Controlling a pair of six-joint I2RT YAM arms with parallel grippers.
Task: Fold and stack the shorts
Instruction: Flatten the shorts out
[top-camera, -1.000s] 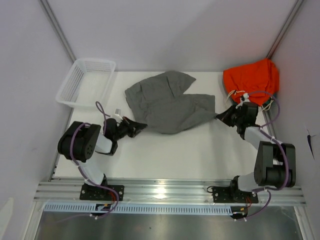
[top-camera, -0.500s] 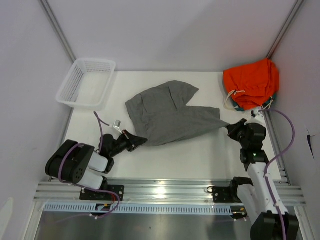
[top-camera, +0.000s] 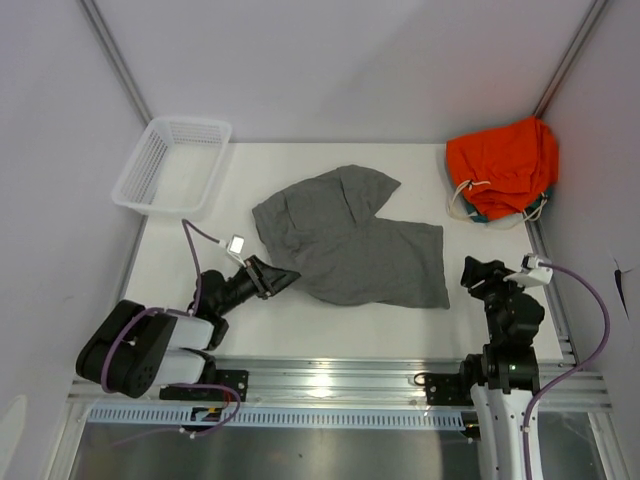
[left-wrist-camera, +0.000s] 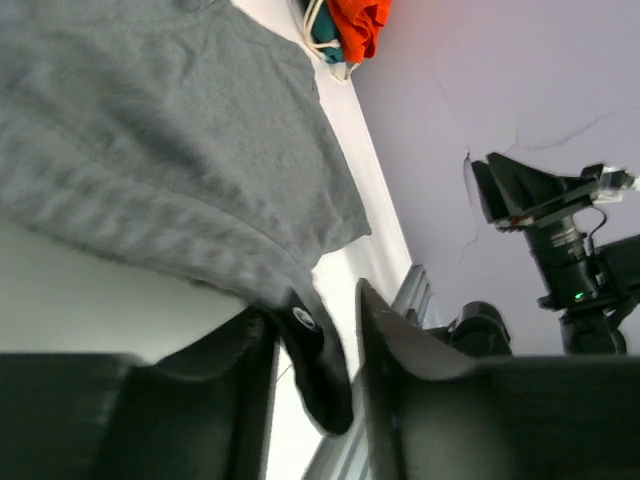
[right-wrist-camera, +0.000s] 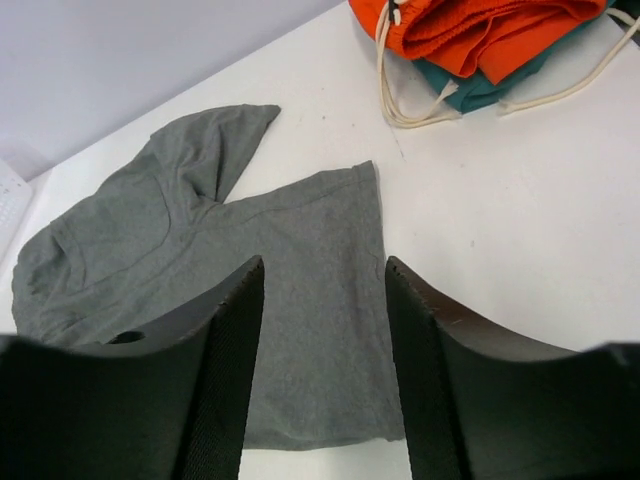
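Observation:
The grey shorts (top-camera: 350, 245) lie spread flat mid-table, one leg toward the back, the other toward the right. My left gripper (top-camera: 283, 277) is raised at their near-left hem. In the left wrist view its jaws (left-wrist-camera: 316, 300) stand slightly apart, and the shorts' (left-wrist-camera: 170, 130) hem with a small dark tag hangs loose in the gap, unpinched. My right gripper (top-camera: 472, 270) hovers just right of the right leg's hem. It is open (right-wrist-camera: 325, 262) with nothing between the fingers, and the shorts (right-wrist-camera: 290, 300) lie below it.
An orange garment with a white drawstring (top-camera: 503, 165) lies folded on a teal one (right-wrist-camera: 470, 85) at the back right corner. A white mesh basket (top-camera: 170, 165) stands at the back left. Walls close in on both sides.
Both arms pulled back toward the near edge, dragging the shorts nearer and flatter. Both grippers then opened. The right one let go of the leg hem and rose.

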